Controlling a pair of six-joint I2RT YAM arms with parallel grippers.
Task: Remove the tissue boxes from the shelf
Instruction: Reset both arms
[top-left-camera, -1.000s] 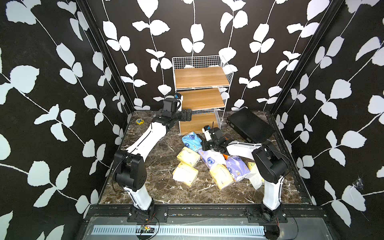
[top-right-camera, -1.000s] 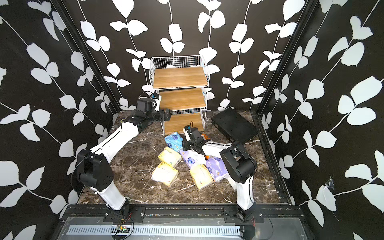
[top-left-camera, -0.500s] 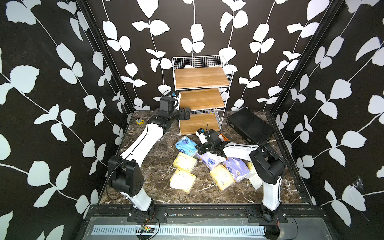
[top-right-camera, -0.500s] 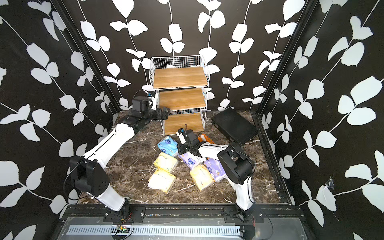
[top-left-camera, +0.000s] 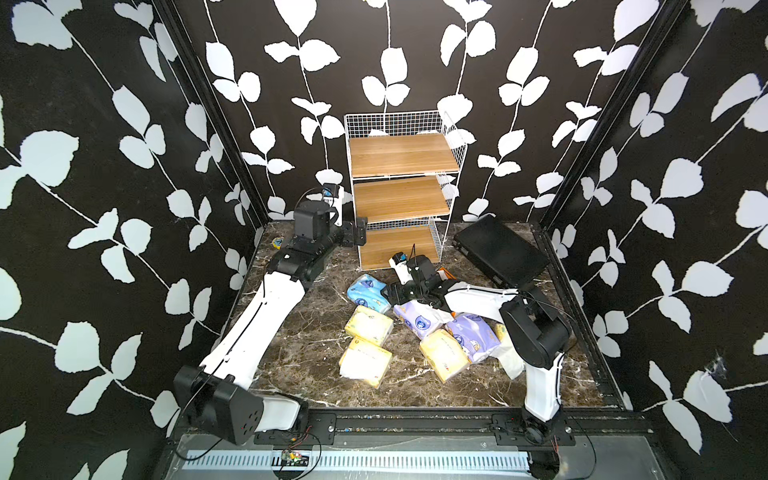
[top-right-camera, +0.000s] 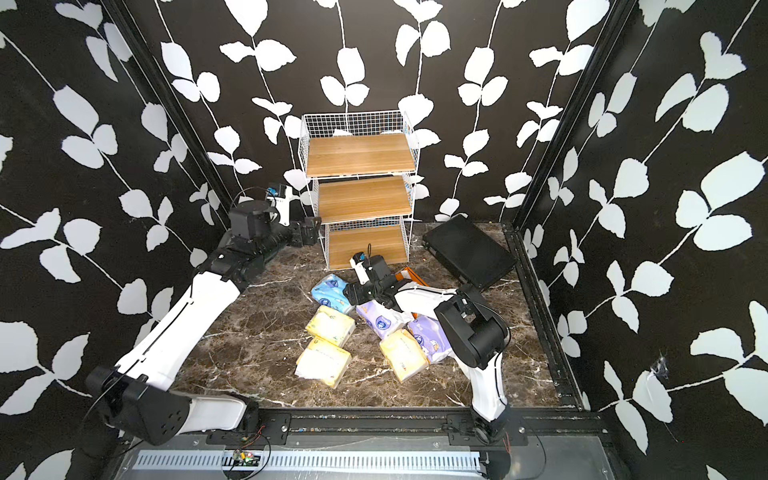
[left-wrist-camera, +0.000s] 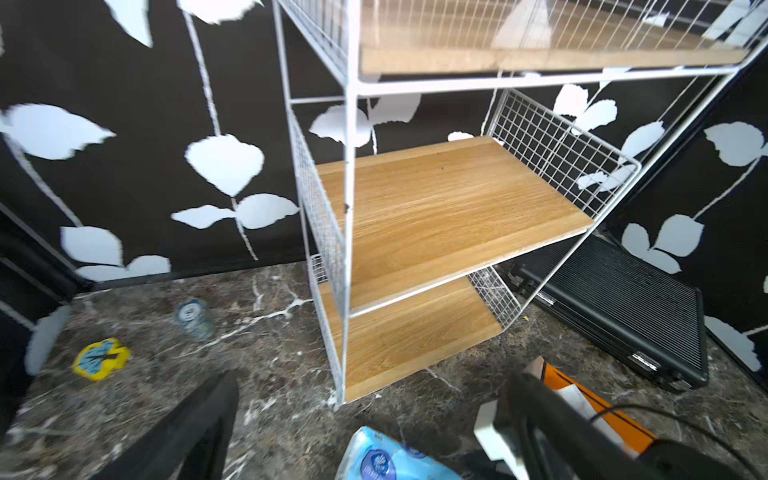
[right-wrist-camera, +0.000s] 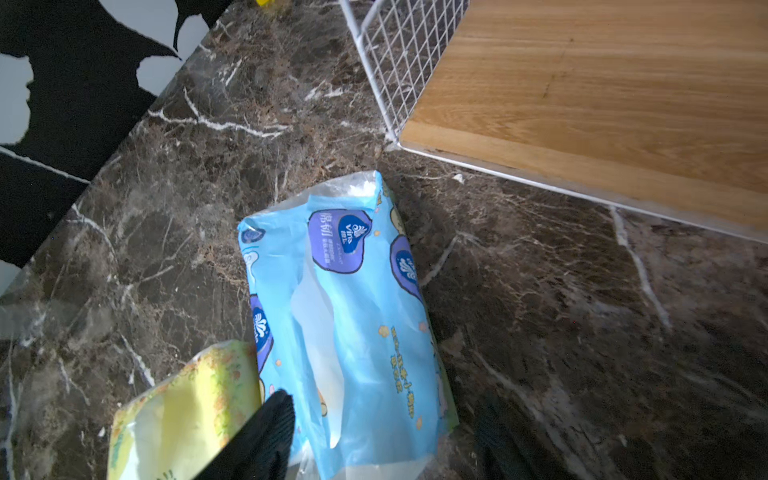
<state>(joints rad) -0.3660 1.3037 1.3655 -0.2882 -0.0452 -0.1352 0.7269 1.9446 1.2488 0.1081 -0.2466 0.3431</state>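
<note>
Right wrist view alone shows right fingers (right-wrist-camera: 266, 436) straddling the blue pack (right-wrist-camera: 353, 311)

Your shelf (top-left-camera: 399, 195) stands upright at the back, with all three wooden boards bare. The tissue boxes lie jumbled on the desk (top-left-camera: 299, 332) in front of it. The light blue pack (top-left-camera: 368, 291) is nearest the shelf, with the yellow packs (top-left-camera: 369, 326) and lavender packs (top-left-camera: 417, 320) crowded just in front, and the orange box (top-left-camera: 445, 273) is mostly hidden.
</note>
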